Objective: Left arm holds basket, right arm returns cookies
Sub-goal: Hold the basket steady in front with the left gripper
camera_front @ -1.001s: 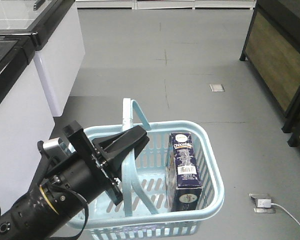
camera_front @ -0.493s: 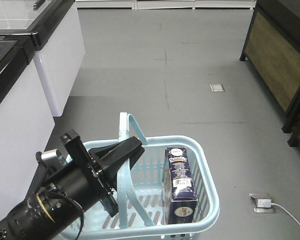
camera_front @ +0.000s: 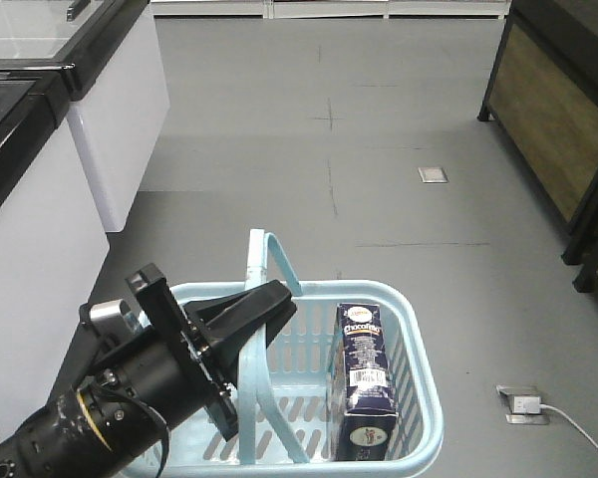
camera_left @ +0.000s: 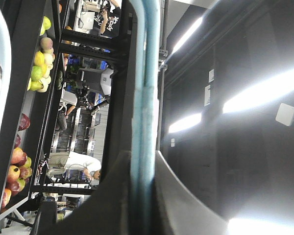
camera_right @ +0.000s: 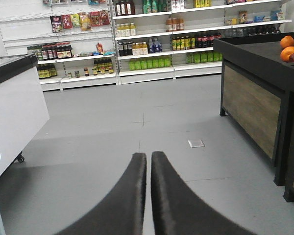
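Cookies: we see the Chocofino cookie box [camera_front: 365,383] standing upright inside the basket, against its right-hand wall, at the lower centre-right of the front view, with the barcode panel facing us.
Basket: the light-blue shopping basket [camera_front: 319,288] sits at the bottom of the frame with one handle [camera_front: 263,261] raised. Its near rim is cut off by the frame edge.
Left gripper: the left gripper [camera_front: 275,303] is clamped on that raised handle. In the left wrist view the blue bar runs straight up between its two fingers [camera_left: 171,200].
Right gripper: the right gripper [camera_right: 149,164] has its fingers pressed together with nothing between them. It points across the floor toward the store shelves [camera_right: 157,46], and the front view does not show it.
Change: over the last second, basket and box have sunk lower in the frame, drifting left and then back to the right. The floor plate [camera_front: 432,174] and floor socket [camera_front: 523,403] keep their spots, so we read this as the arm shifting the load, not the camera moving.
Meaning: we judge this is still the holding stage, with the cookies not yet lifted out. The right gripper must open before reaching in, and a swaying basket would make that grasp harder.
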